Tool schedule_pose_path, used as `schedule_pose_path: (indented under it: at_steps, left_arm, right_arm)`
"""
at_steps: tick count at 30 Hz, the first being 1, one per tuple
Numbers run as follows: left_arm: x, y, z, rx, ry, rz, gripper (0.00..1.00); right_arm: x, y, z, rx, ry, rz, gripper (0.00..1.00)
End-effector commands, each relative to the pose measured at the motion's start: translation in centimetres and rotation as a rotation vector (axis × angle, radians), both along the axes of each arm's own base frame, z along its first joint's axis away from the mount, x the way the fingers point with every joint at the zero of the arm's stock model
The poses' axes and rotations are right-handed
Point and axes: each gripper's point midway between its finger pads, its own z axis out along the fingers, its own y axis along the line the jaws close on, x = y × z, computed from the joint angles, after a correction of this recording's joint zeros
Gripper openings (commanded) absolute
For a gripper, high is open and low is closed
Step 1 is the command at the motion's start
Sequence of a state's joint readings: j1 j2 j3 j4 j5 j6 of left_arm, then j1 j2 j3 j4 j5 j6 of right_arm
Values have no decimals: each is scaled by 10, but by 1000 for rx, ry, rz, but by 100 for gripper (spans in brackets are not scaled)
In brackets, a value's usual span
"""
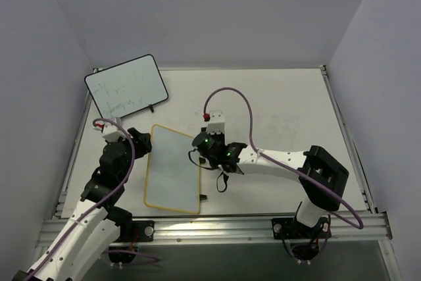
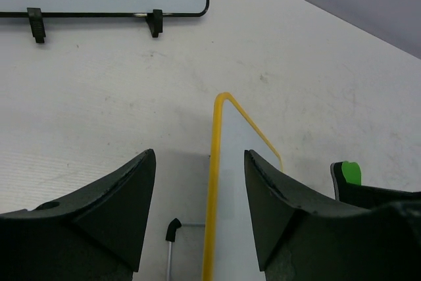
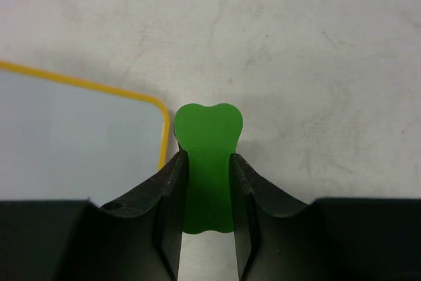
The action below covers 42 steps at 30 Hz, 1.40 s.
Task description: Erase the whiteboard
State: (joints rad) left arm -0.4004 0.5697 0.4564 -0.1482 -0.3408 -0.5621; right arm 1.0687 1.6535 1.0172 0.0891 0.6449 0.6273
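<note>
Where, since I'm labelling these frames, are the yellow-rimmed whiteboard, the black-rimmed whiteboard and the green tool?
yellow-rimmed whiteboard (image 1: 172, 166): top view, blank middle.
black-rimmed whiteboard (image 1: 126, 85): top view, written face.
green tool (image 3: 209, 136): right wrist view, its lobed end.

Premises presented as a robotics laboratory test cell; a white table (image 1: 283, 103) stood boxed in by plain pale partition walls (image 1: 197, 11) ahead of and to either side of the right gripper (image 1: 198, 141); behind it, the left arm (image 1: 99, 192) and right arm (image 1: 283, 159) were bolted to an aluminium extrusion rail (image 1: 217, 228); purple cabling (image 1: 228, 89) ran exposed.
</note>
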Motion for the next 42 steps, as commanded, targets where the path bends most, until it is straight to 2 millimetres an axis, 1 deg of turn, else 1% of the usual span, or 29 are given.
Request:
schedule_pose_path:
  at_steps: [1, 2, 3, 4, 5, 6, 7, 8, 9, 10, 11, 12, 13, 14, 15, 16, 17, 18, 20, 21, 22, 27, 29, 32, 33, 34, 39, 41, 42]
  left_arm:
    - [3, 6, 32, -37, -6, 59, 64]
    - [3, 5, 29, -26, 20, 58, 66]
    - [3, 6, 32, -25, 24, 62, 66]
    - [4, 5, 43, -31, 10, 63, 67]
    - [5, 5, 44, -25, 19, 59, 68]
    - [6, 4, 47, -24, 19, 56, 68]
    - [9, -2, 60, -24, 12, 30, 69]
    - [8, -3, 60, -20, 13, 16, 69]
    - [12, -6, 68, -17, 13, 7, 70]
    - [13, -8, 72, -11, 17, 0, 70]
    - [15, -9, 77, -4, 16, -9, 71]
    - [17, -12, 75, 21, 38, -32, 72]
    - [18, -15, 88, 23, 22, -45, 72]
    - [19, -15, 90, 44, 26, -57, 72]
    - [20, -17, 92, 50, 27, -71, 72]
    - [20, -18, 100, 51, 12, -79, 72]
    - [21, -19, 102, 64, 12, -90, 72]
    - [20, -21, 103, 65, 11, -101, 72]
    - [21, -22, 110, 71, -6, -115, 72]
    - [21, -23, 111, 73, -7, -122, 72]
    - [21, -24, 112, 73, -9, -132, 72]
    - [23, -26, 110, 78, -1, -149, 73]
    - [24, -27, 109, 76, 0, -153, 73]
    - [25, -26, 106, 70, 5, -153, 73]
    - [25, -27, 106, 68, 6, -156, 73]
    - [26, -27, 105, 68, 7, -154, 73]
    - [28, -29, 103, 60, 10, -160, 73]
    - [28, -29, 103, 57, 9, -161, 73]
    - [29, -29, 103, 57, 9, -160, 73]
  right_arm:
    - [27, -20, 21, 100, -9, -61, 0]
    - [33, -28, 18, 103, 2, -71, 0]
    - [50, -46, 17, 115, 6, -121, 0]
    - [58, -51, 17, 135, 12, -130, 0]
    - [67, -58, 15, 140, 18, -149, 0]
    - [86, -77, 16, 148, 11, -201, 0]
    - [110, -88, 13, 127, 24, -237, 0]
    - [116, -97, 13, 128, 23, -261, 0]
    - [126, -106, -1, 92, 40, -295, 0]
    - [143, -108, 8, 100, 22, -311, 0]
    - [158, -127, 3, 95, 37, -357, 0]
    - [167, -134, -13, 77, 65, -376, 0]
    - [176, -141, -17, 71, 71, -398, 0]
    - [193, -157, -11, 75, 61, -444, 0]
    - [200, -165, -30, 51, 94, -465, 0]
    - [205, -173, -37, 40, 118, -480, 1]
    - [219, -178, -31, 52, 104, -499, 1]
    - [227, -195, -47, 34, 132, -536, 1]
    - [242, -204, -47, 41, 134, -556, 1]
    - [247, -210, -57, 27, 149, -565, 1]
    - [253, -218, -58, 30, 148, -580, 2]
    - [264, -231, -81, -11, 218, -588, 8]
    - [267, -235, -79, -9, 214, -595, 15]
    - [267, -239, -69, 1, 190, -599, 35]
    - [267, -240, -67, 4, 185, -599, 35]
    - [266, -242, -65, 3, 180, -603, 43]
    - [265, -247, -44, -2, 145, -602, 64]
    - [264, -247, -40, -1, 142, -599, 67]
    - [264, -246, -29, 8, 125, -596, 70]
